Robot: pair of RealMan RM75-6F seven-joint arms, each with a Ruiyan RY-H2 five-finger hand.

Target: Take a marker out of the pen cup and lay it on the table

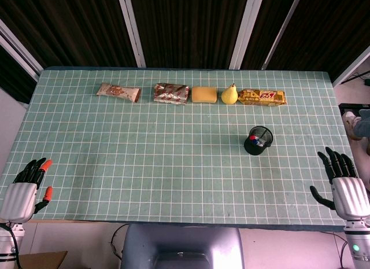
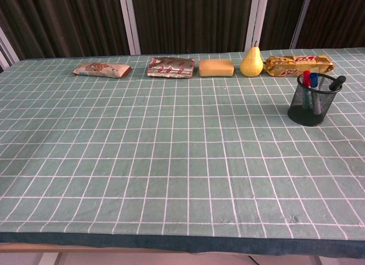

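Note:
A black mesh pen cup [image 1: 258, 141] [image 2: 312, 100] stands upright on the right part of the green checked table [image 1: 173, 159]. Three markers poke out of it: a red one [image 2: 306, 78], a blue one [image 2: 313, 80] and a black one [image 2: 337, 82]. My right hand [image 1: 342, 179] hovers open above the table's near right edge, well to the right of the cup and nearer me. My left hand [image 1: 28, 187] hovers open above the near left corner, far from the cup. Neither hand holds anything. The chest view shows no hand.
Along the far side runs a row: a snack packet [image 1: 118, 92], a brown foil pack [image 1: 171, 93], a yellow sponge block [image 1: 204, 95], a yellow pear [image 1: 230, 95] and a golden biscuit pack [image 1: 262, 97], the last just behind the cup.

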